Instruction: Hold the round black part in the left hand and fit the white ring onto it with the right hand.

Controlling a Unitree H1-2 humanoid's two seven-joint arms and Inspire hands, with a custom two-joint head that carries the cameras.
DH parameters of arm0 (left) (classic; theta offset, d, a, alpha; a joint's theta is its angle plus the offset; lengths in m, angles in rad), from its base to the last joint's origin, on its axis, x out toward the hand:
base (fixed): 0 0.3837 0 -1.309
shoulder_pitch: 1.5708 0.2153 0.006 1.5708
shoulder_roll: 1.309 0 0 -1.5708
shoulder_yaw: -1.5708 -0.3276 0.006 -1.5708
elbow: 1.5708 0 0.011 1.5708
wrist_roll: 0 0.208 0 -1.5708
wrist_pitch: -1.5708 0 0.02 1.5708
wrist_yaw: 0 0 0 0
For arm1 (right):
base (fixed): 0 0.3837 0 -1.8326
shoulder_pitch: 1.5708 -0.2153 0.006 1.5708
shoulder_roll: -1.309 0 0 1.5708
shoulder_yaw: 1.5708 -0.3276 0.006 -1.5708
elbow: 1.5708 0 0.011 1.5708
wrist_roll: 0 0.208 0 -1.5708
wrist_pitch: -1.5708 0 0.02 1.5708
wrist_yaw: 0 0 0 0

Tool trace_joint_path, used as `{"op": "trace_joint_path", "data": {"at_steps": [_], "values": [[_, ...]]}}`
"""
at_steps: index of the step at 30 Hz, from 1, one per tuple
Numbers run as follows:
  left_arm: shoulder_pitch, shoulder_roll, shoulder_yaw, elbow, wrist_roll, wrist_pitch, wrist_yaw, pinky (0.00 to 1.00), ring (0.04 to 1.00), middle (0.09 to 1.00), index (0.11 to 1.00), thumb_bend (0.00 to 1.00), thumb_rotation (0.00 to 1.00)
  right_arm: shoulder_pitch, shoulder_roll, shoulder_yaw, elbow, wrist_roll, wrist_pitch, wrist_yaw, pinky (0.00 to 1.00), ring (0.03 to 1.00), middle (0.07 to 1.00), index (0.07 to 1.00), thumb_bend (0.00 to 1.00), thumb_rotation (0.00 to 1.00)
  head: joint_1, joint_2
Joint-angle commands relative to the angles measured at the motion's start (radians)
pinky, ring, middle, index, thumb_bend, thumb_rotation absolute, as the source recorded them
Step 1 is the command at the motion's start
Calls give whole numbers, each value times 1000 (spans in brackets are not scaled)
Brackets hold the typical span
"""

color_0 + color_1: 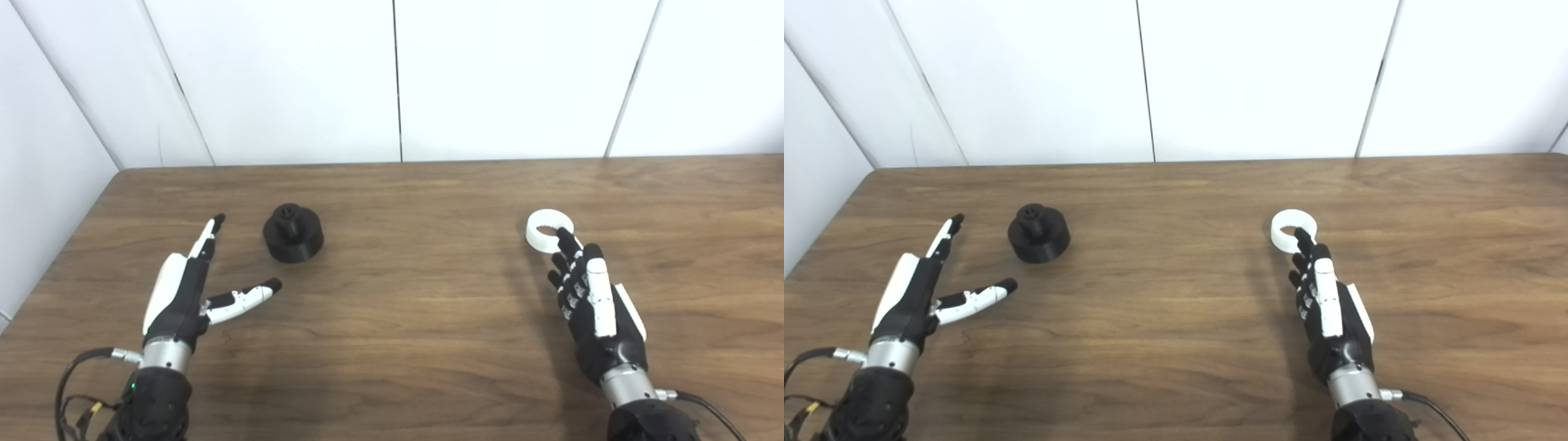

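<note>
The round black part (293, 233) stands on the wooden table (416, 306), left of centre, with a small hub on top. My left hand (184, 291) lies open just to its near left, fingers stretched forward and thumb out toward the part, not touching it. The white ring (549, 229) lies flat on the table at the right. My right hand (591, 300) is just on the near side of it, fingers apart and extended; the fingertips (566, 239) overlap the ring's near edge. Nothing is held by either hand.
White wall panels (392, 79) stand along the table's far edge and left side. A broad stretch of bare wood separates the black part from the ring. Cables (79, 380) trail from both wrists at the near edge.
</note>
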Motion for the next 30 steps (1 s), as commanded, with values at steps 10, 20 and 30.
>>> {"op": "trace_joint_path", "data": {"at_steps": [10, 20, 30], "values": [[-198, 136, 19, 122, 50, 11, -170, 1000, 1000, 1000, 1000, 1000, 265, -21, 0, 19, 3, -15, -54, 3, 1000, 1000, 992, 928, 534, 1000, -4, -4], [-311, 170, 12, 242, 101, 11, -288, 1000, 1000, 1000, 987, 1000, 232, -14, 3, 10, -11, -12, -55, -1, 1000, 1000, 994, 928, 533, 1000, -7, -2], [-364, 197, -3, 312, 125, 11, -365, 1000, 1000, 1000, 971, 1000, 212, -13, 7, 9, -17, -13, -49, -5, 1000, 1000, 991, 926, 538, 1000, -13, 1]]}}
